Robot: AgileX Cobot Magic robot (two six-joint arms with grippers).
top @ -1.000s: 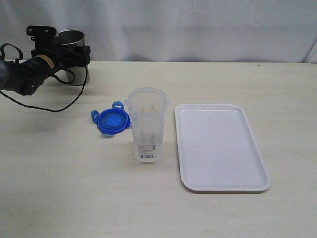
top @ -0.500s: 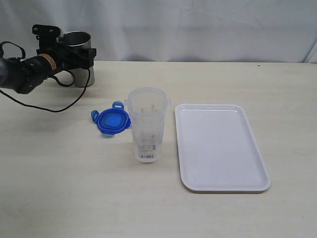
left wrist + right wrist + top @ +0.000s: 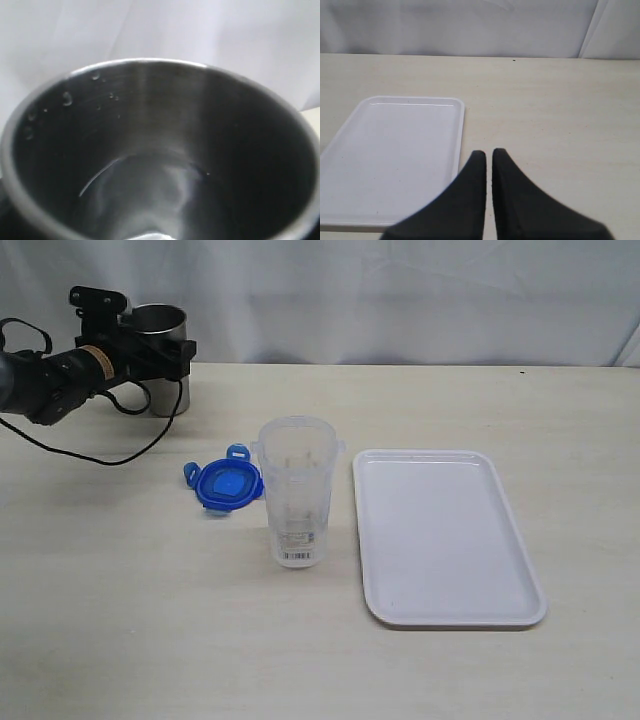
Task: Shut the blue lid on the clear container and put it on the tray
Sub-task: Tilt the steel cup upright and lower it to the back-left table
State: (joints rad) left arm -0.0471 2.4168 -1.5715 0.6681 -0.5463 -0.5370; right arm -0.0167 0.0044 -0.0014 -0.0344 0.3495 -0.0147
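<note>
Exterior view: the clear container (image 3: 296, 502) stands uncapped on the counter (image 3: 150, 620), with the blue lid (image 3: 226, 485) just beside it at nine o'clock and the tray (image 3: 445, 540) at three o'clock. At ten o'clock the left claw (image 3: 160, 348) straddles a steel cup (image 3: 165, 392), jaws wide; whether they pinch it I cannot tell. The right claw (image 3: 489, 152) is pinched together on nothing.

- The table (image 3: 120, 620) is pale and plain. It fills most of the frame.
- A blue lid (image 3: 226, 485) lies flat, a little left of the middle.
- A tall clear cup (image 3: 297, 500) stands upright in the middle, just beside the lid.
- A white tray (image 3: 440, 540) lies flat right of the middle, near the clear cup but not touching it.
- A metal cup (image 3: 168, 392) is at the upper left, well apart from the others. It is hard to tell if it rests on the table.
</note>
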